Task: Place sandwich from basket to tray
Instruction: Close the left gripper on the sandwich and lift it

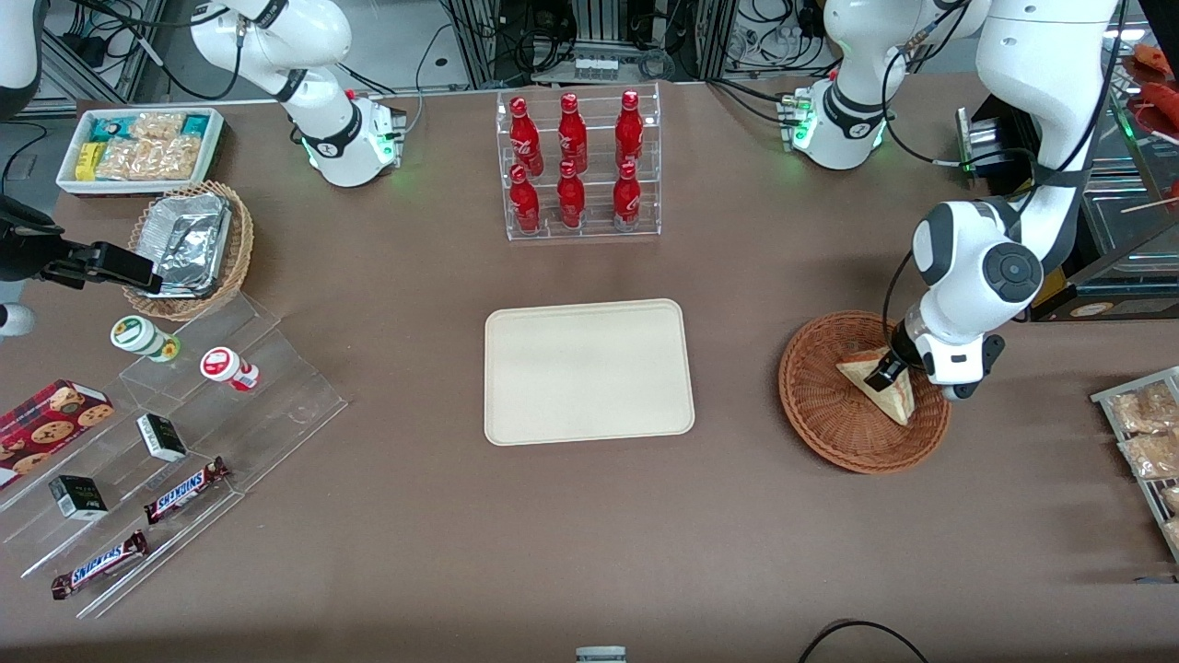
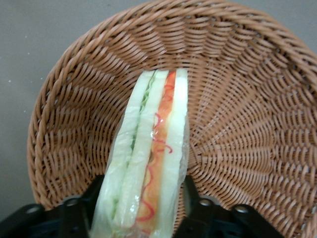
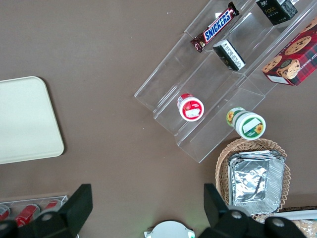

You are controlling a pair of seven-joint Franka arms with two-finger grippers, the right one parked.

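1. Because the counter (image 1: 829, 571) carries everything here, it comes first: a brown surface with the tray (image 1: 589, 370) lying bare at its middle, well apart from the basket (image 1: 829, 433), which sits toward the working arm's end.
2. The tray is a flat cream rectangle with a low rim, and nothing lies on it yet, so the task is at its pick-up step.
3. The basket is a round, shallow bowl of reddish-brown wicker; its ribbed weave could snag a wrapper dragged sideways, so a straight lift looks wiser.
4. The sandwich (image 2: 148, 163) is in the basket, a triangular wedge standing on edge, with pale bread, green and red filling, and a clear film wrap that shines in the left wrist view.
5. It should be light and soft: the bread would crush under a hard squeeze, and the film is probably slippery, so the grip wants to be gentle but firm.
6. The best hold is across the two flat bread faces near the wide end, not on the thin tip or the cut edge.
7. The tool (image 2: 146, 218) is down in the basket with its two black fingers (image 2: 94, 198) set one against each bread face, narrowed onto the wedge rather than spread wide.
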